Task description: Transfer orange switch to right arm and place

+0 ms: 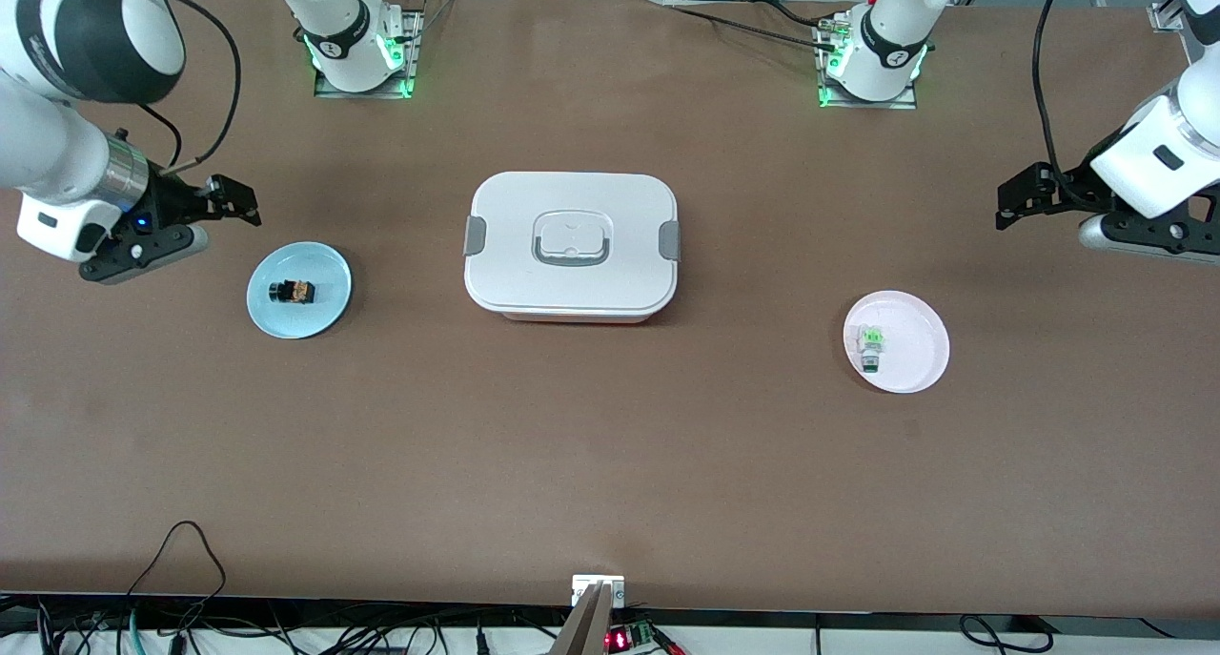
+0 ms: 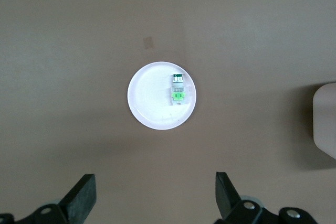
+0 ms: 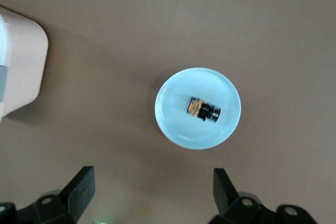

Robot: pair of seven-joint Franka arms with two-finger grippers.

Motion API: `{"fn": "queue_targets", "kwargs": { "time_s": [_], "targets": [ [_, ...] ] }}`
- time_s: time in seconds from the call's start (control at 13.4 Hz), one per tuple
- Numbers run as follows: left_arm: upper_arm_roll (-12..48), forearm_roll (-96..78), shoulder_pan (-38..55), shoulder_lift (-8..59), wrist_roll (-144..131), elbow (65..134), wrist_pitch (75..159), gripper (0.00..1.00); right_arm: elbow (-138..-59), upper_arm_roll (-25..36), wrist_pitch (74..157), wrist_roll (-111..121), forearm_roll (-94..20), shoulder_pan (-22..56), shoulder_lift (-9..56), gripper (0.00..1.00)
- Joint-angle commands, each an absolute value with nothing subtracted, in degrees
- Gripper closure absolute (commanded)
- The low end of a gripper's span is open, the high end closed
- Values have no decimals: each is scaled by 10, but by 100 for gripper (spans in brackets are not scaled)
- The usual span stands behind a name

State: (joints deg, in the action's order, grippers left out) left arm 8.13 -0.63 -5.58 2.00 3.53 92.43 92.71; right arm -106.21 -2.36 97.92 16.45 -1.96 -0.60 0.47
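The orange switch (image 1: 292,292), a tiny black block with orange parts, lies on its side in a light blue plate (image 1: 286,319) toward the right arm's end of the table. The right wrist view looks down on the switch (image 3: 202,109) in its plate (image 3: 194,132). My right gripper (image 1: 229,218) hangs open and empty over bare table beside that plate, its jaws (image 3: 153,176) wide apart. My left gripper (image 1: 1039,218) hangs open and empty over the table at the left arm's end, fingers spread (image 2: 155,182).
A white lidded box (image 1: 572,245) with grey latches stands mid-table; its corner shows in both wrist views (image 2: 326,119) (image 3: 21,72). A white plate (image 1: 915,350) toward the left arm's end holds a small white-and-green component (image 1: 870,347) (image 2: 178,88).
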Motion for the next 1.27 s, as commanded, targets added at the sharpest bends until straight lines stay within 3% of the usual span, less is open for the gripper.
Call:
{"fn": "queue_targets", "kwargs": {
  "time_s": [0.0, 0.3, 0.52, 0.82, 1.2],
  "targets": [
    [79, -3, -64, 7, 30, 933, 931, 0, -996, -23, 905, 87, -17, -8, 6, 0],
    [78, 1, -70, 19, 40, 926, 932, 0, -964, -24, 872, -24, -20, -8, -29, 0],
    [78, 3, -75, 40, 39, 883, 932, 0, -963, -23, 858, -17, -25, -8, -48, 0],
    [82, -1, -76, 43, 30, 882, 928, 0, -896, -25, 840, -18, -28, -7, -32, 0],
    [90, -3, -73, 37, -28, 888, 926, 0, -888, -27, 867, -33, -4, -4, -29, 0]
  ]
}}
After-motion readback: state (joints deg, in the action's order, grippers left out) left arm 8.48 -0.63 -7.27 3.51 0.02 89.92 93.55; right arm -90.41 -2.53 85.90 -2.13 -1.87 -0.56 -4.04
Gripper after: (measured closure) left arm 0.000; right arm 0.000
